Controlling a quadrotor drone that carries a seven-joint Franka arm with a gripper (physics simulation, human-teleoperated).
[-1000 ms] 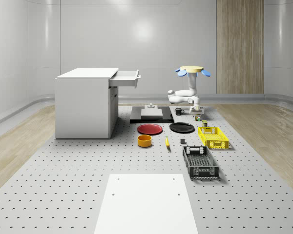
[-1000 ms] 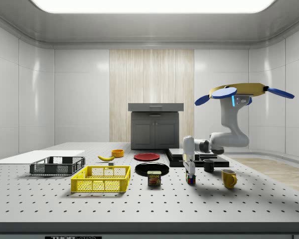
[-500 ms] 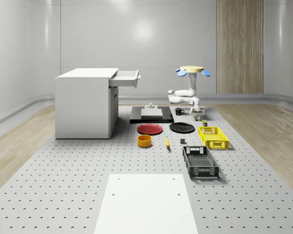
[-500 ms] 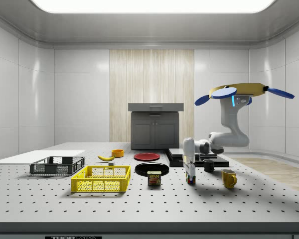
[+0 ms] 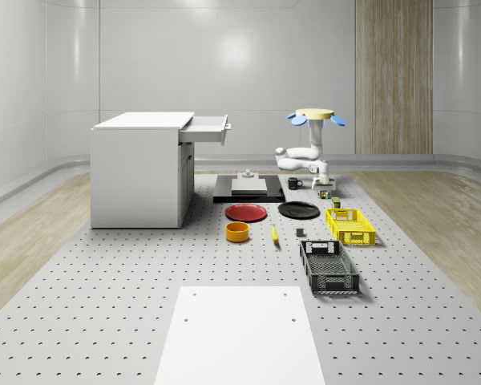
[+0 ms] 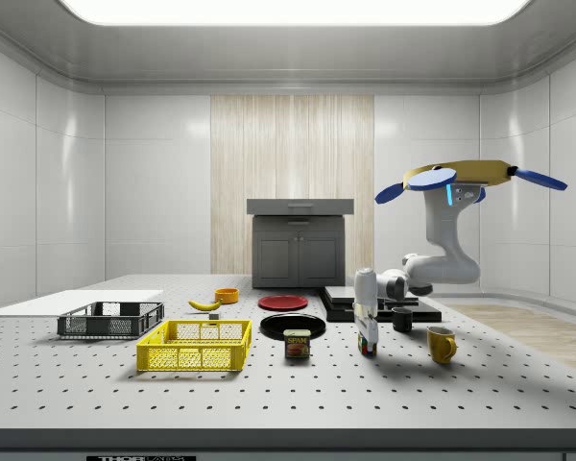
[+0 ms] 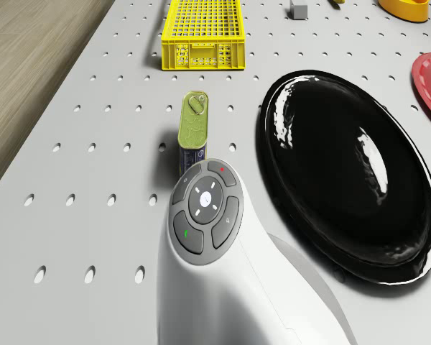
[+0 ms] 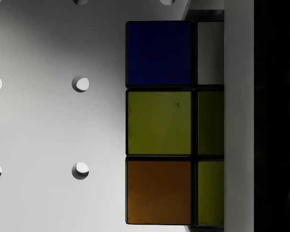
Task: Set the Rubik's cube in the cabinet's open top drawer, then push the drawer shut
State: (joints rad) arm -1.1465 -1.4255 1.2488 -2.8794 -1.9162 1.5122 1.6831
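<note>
Claw (image 6: 367, 338): down at the Rubik's cube (image 8: 159, 123), pointing straight at the counter (image 5: 128, 305). Whether the fingers stand apart or are clamped on the cube, I cannot tell.
Rubik's cube: on the counter just beside the spam tin (image 7: 192, 133), between the black plate (image 7: 345, 180) and the yellow mug (image 6: 441, 343). Wrist view looks along the claw onto blue, yellow and orange tiles at very close range.
Arm: white, folded low from the drone (image 6: 461, 178) to the cube.
Drone: hovers above the counter's far end, behind the yellow basket (image 5: 349, 225) in the whole-scene view.
Cabinet (image 5: 140, 172): well apart from the cube, at the whole-scene view's left. Top drawer (image 5: 204, 128) is pulled out.
Step in hand (judgement): securing the cube; nothing delivered yet.
How to do it well (judgement): centre the fingers on opposite flat faces, not on edges, and seat them low. Lift straight up so that the tin and mug are not knocked.
Next need: carry high enough to clear the drawer's front lip, release over the drawer's middle, then push squarely on the drawer front.
</note>
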